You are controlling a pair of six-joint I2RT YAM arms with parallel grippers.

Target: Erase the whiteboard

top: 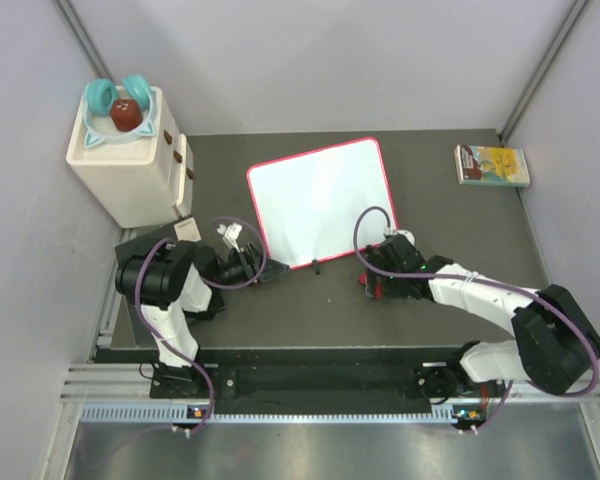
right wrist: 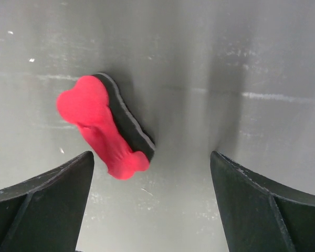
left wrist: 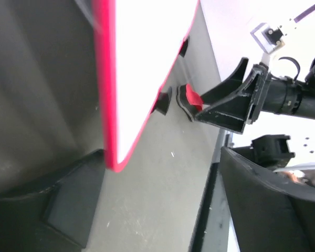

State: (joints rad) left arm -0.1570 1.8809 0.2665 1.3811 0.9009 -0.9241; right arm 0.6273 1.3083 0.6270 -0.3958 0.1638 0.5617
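The whiteboard [top: 320, 200] lies flat mid-table, white with a red rim; I see no marks on it. In the left wrist view its red edge [left wrist: 105, 79] and near corner sit just ahead of my left gripper [left wrist: 163, 173], which is open and empty by the board's near left corner [top: 255, 268]. A red eraser with a black felt face [right wrist: 107, 126] lies on the table in front of the board's near right corner [top: 372, 288]. My right gripper [right wrist: 152, 178] is open above it, and the eraser sits nearer its left finger. The eraser also shows in the left wrist view [left wrist: 191, 100].
A white box [top: 130, 170] with teal headphones [top: 118, 95] and a brown object on top stands at the back left. A yellow-green book [top: 492, 165] lies at the back right. A small white card [top: 187, 228] lies by the box.
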